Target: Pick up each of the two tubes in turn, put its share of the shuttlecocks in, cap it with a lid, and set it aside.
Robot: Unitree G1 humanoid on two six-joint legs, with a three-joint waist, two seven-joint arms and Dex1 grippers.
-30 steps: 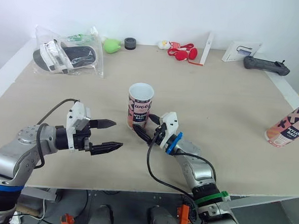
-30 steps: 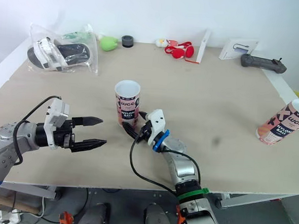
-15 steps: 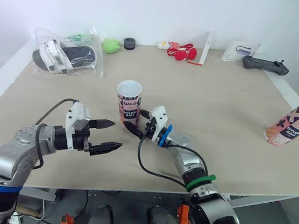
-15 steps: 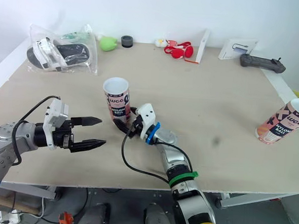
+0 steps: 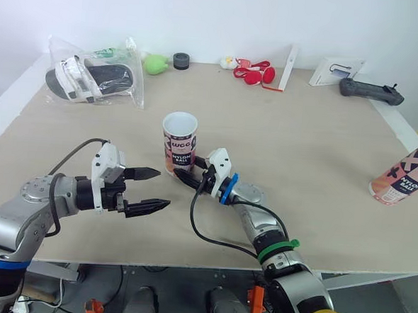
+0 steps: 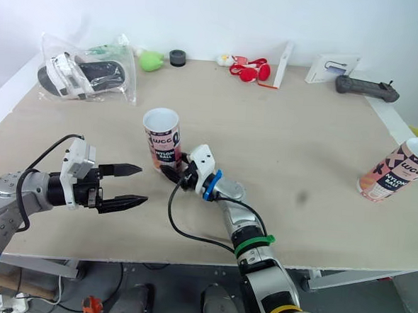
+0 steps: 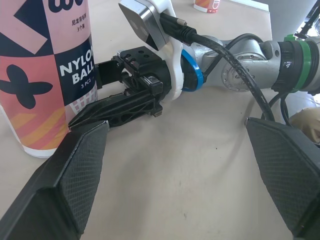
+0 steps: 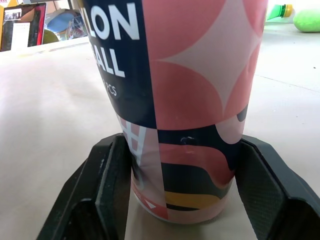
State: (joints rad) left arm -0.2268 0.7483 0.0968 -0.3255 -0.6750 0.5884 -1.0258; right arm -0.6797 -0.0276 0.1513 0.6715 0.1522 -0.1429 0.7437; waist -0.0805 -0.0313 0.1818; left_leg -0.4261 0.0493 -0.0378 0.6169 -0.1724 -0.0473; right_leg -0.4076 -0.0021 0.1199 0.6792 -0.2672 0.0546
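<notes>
Right gripper [image 5: 182,175] clamps base of upright pink-and-navy cardboard tube [image 5: 179,145], centre of beige tabletop [image 5: 301,155]; left gripper [image 5: 163,188] gapes open just beside. Grip sits low: lift slow, keep vertical, or it may tip.

The tube [image 5: 179,144] near the middle of the pale beige tabletop [image 5: 310,134] is printed in pink, navy and white blocks (white lettering on the navy), with an orange band low down. The same pattern is carried by the second tube [image 5: 405,177] at the right edge. Black fingers [image 8: 110,185] and a blue ring are borne by the right gripper [image 5: 181,175].
</notes>
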